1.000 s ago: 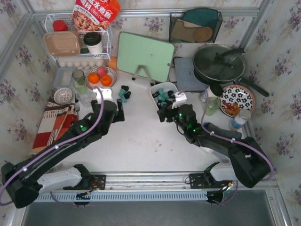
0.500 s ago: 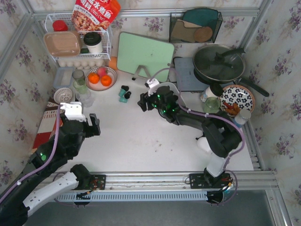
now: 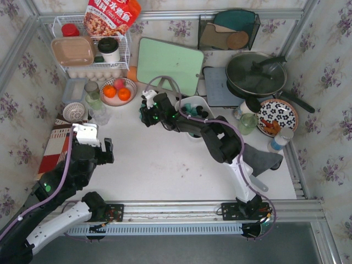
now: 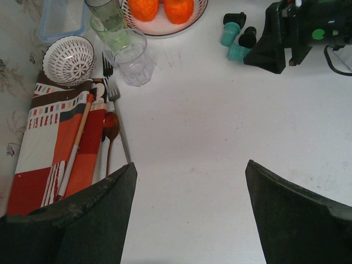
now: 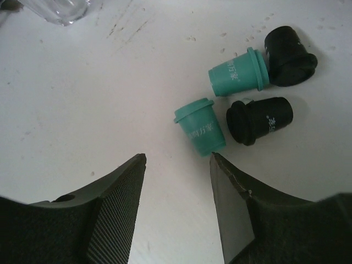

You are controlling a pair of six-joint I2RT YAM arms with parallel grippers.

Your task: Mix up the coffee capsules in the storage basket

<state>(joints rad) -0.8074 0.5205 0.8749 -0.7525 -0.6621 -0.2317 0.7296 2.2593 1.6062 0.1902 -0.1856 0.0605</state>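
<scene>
Two teal and two black coffee capsules lie loose on the white table; the nearest teal one (image 5: 201, 126) lies just off my right gripper's right fingertip (image 5: 220, 165). My right gripper (image 5: 177, 157) is open and empty, low over the table beside them. In the top view it (image 3: 144, 114) hides most of that cluster. The white storage basket (image 3: 193, 99) sits behind the right arm with more capsules (image 3: 188, 108) inside. My left gripper (image 4: 190, 170) is open and empty, at the near left (image 3: 92, 147). The loose capsules (image 4: 238, 51) show far off in the left wrist view.
A bowl of oranges (image 3: 118, 91) and clear glasses (image 3: 99, 113) stand left of the loose capsules. A striped cloth with cutlery (image 3: 60, 143) lies at the left edge. A green cutting board (image 3: 169, 65), a wire rack (image 3: 91, 49) and a pan (image 3: 256, 74) line the back.
My right arm has swung left from the basket to the loose capsules on the table. My left arm has pulled back from them to the near left.
</scene>
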